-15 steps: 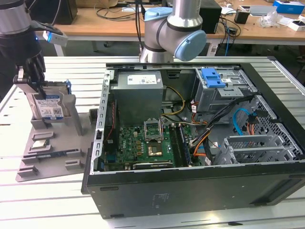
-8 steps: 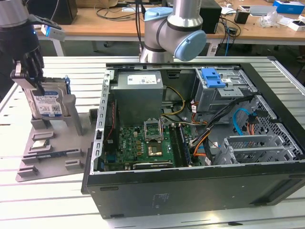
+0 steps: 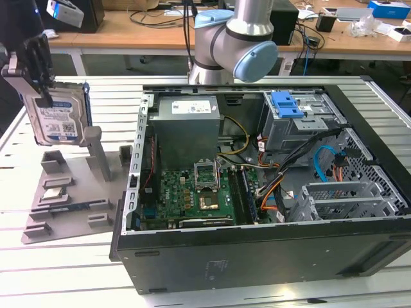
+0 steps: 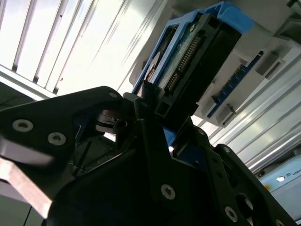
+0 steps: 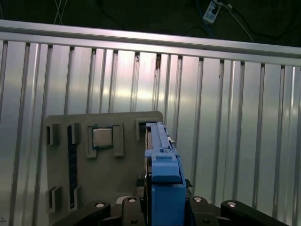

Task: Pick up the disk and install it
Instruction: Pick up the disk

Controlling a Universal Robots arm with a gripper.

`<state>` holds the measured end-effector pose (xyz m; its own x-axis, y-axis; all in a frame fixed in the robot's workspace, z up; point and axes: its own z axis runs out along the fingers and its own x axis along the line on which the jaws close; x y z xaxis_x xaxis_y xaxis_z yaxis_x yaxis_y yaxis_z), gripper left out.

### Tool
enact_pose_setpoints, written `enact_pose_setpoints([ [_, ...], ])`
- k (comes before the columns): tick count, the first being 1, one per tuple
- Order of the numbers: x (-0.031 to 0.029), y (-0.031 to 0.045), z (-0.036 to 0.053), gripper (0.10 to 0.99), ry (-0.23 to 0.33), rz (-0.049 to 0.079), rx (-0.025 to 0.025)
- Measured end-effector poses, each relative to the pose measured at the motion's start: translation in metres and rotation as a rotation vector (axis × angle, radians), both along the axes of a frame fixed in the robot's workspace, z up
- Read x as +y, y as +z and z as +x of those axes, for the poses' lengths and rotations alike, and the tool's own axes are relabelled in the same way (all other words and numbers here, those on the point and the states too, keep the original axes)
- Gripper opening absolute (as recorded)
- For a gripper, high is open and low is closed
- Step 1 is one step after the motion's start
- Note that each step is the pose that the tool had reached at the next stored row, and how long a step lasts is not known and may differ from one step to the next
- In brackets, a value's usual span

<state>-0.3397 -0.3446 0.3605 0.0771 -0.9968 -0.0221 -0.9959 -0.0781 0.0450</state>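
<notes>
Disk [image 3: 58, 115] held over ribbed metal tbl [image 3: 64, 269]; wood desks [image 3: 128, 29] behind, prob. lab.

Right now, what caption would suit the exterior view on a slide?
The gripper holds the disk upright over a grey parts tray, beside the open computer case.
</notes>
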Motion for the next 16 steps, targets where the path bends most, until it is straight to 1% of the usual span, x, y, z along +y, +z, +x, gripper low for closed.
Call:
enact_pose_setpoints([
  [2, 0.0001, 0.0092, -0.0001, 0.365, 0.000, 0.000, 0.0000],
  [6, 0.0001, 0.0185, -0.0001, 0.365, 0.000, 0.000, 0.0001],
  [8, 0.0003, 0.0276, -0.0001, 0.365, 0.000, 0.000, 0.0001],
  [10, 0.0003, 0.0340, -0.0001, 0.365, 0.000, 0.000, 0.0001],
  [11, 0.0004, 0.0420, 0.0000, 0.365, 0.000, 0.000, 0.0001],
  [13, 0.0006, 0.0532, -0.0001, 0.365, 0.000, 0.000, 0.0002],
  [15, 0.0008, 0.0702, -0.0001, 0.365, 0.000, 0.000, 0.0002],
  [16, 0.0009, 0.0767, -0.0001, 0.365, 0.000, 0.000, 0.0000],
])
